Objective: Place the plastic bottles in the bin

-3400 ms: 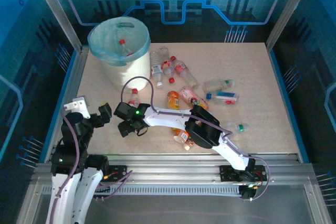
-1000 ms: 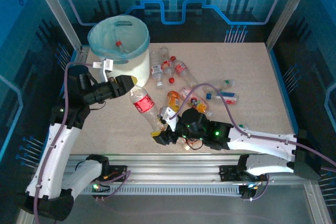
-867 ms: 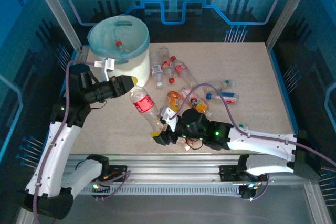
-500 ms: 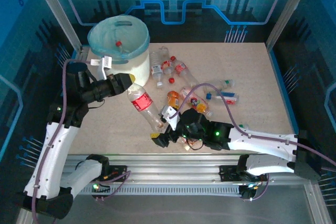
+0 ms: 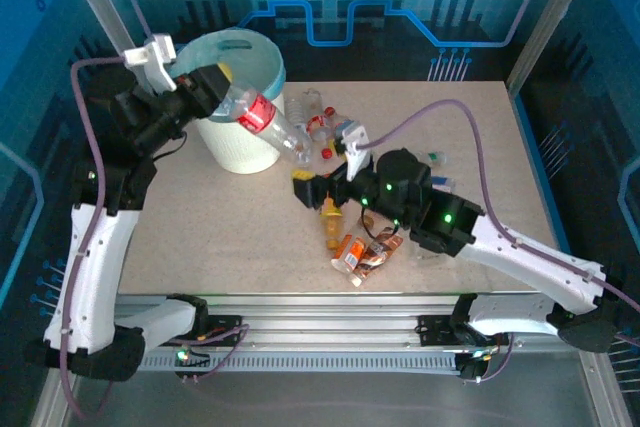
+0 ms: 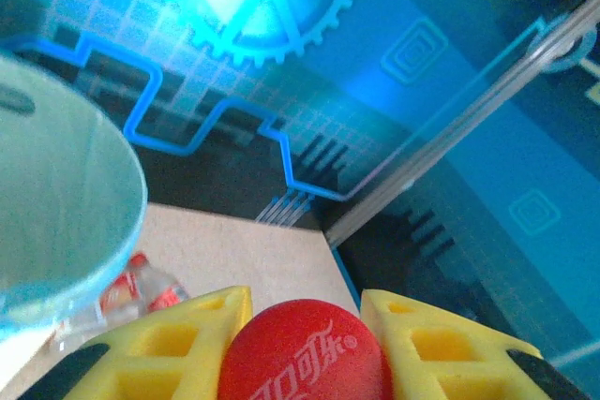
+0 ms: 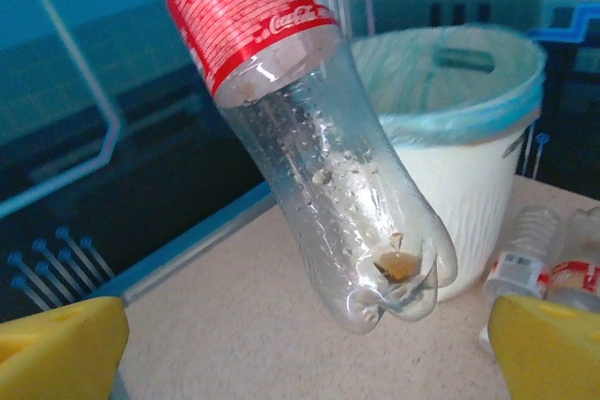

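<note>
Top external view: at the upper left stands the bin, a white bucket lined with a light-blue bag, its inside mostly hidden behind the left gripper, which is clenched on a plastic bottle tilted across the bin's right side. Right wrist view shows this bottle clear and red-labelled, a brown dreg in its base, its neck cut off. Mid-frame, the right gripper gapes released near loose bottles on the table.
</note>
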Controlling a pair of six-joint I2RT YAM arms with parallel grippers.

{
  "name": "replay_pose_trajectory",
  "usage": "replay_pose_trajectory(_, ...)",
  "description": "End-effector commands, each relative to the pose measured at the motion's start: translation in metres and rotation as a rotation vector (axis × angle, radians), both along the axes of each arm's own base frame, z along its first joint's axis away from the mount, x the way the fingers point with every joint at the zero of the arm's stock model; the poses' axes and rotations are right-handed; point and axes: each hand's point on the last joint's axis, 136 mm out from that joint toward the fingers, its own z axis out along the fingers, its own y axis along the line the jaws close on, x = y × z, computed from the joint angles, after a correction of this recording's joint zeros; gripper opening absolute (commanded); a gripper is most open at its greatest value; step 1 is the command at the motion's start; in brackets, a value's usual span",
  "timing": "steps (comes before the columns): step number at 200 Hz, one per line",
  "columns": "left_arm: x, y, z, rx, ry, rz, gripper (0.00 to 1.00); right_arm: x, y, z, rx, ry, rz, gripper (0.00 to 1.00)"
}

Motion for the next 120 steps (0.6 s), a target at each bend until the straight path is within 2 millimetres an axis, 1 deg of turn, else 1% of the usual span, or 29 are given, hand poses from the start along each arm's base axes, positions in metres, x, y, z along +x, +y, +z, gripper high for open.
replay_pose_trajectory(1, 0.014, 0.013, 0.042, -0.014, -0.130, 0.094, 0.00, 0.018, 0.000, 0.013, 0.018, 0.048, -0.041, 1.00)
replay_pose_trajectory(10, 0.023, 0.017, 0.045, 0.009, -0.140, 0.122, 0.00, 0.023, 0.000, 0.018, 0.012, 0.052, -0.053, 1.00)
replay_pose_trajectory(20, 0.033, 0.023, 0.048, 0.044, -0.147, 0.163, 0.00, 0.029, 0.002, 0.020, -0.001, 0.056, -0.065, 1.00)
replay_pose_trajectory(28, 0.046, 0.028, 0.044, 0.065, -0.134, 0.203, 0.00, 0.033, 0.002, 0.021, -0.007, 0.057, -0.074, 1.00)
replay_pose_trajectory(41, 0.059, 0.037, 0.047, 0.080, -0.136, 0.254, 0.00, 0.038, 0.005, 0.023, -0.013, 0.056, -0.084, 1.00)
replay_pose_trajectory(58, 0.070, 0.044, 0.056, 0.076, -0.155, 0.287, 0.00, 0.044, 0.010, 0.021, -0.034, 0.073, -0.099, 1.00)
replay_pose_trajectory(79, 0.077, 0.049, 0.070, 0.080, -0.200, 0.318, 0.00, 0.051, 0.016, 0.015, -0.079, 0.099, -0.110, 1.00)
replay_pose_trajectory(96, 0.087, 0.055, 0.073, 0.109, -0.209, 0.354, 0.00, 0.055, 0.026, 0.007, -0.112, 0.107, -0.090, 1.00)
replay_pose_trajectory(120, 0.104, 0.068, 0.069, 0.160, -0.188, 0.405, 0.00, 0.057, 0.039, 0.007, -0.136, 0.104, -0.052, 1.00)
